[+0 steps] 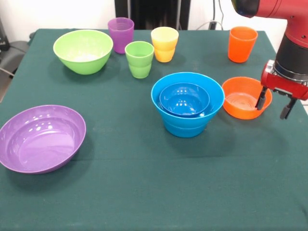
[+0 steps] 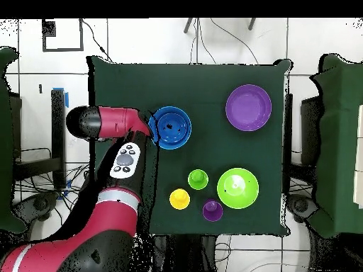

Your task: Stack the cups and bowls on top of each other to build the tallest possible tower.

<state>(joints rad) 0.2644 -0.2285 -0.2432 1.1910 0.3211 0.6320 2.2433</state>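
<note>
A large light blue bowl (image 1: 187,118) stands mid-table with a dark blue small bowl (image 1: 184,98) nested inside it. I cannot make out a separate small light blue bowl. This blue pile also shows in the overhead view (image 2: 170,127). A small orange bowl (image 1: 240,98) sits just right of it. My gripper (image 1: 272,111) is open and straddles the orange bowl's right rim, with one finger (image 1: 262,98) inside and the other outside. At the back stand the purple cup (image 1: 121,34), the green cup (image 1: 139,58), the yellow cup (image 1: 164,43) and the orange cup (image 1: 242,43).
A large lime green bowl (image 1: 83,50) stands at the back left and a large purple bowl (image 1: 41,138) at the front left. In the overhead view my arm (image 2: 113,122) hides the orange bowl, the orange cup and the gripper.
</note>
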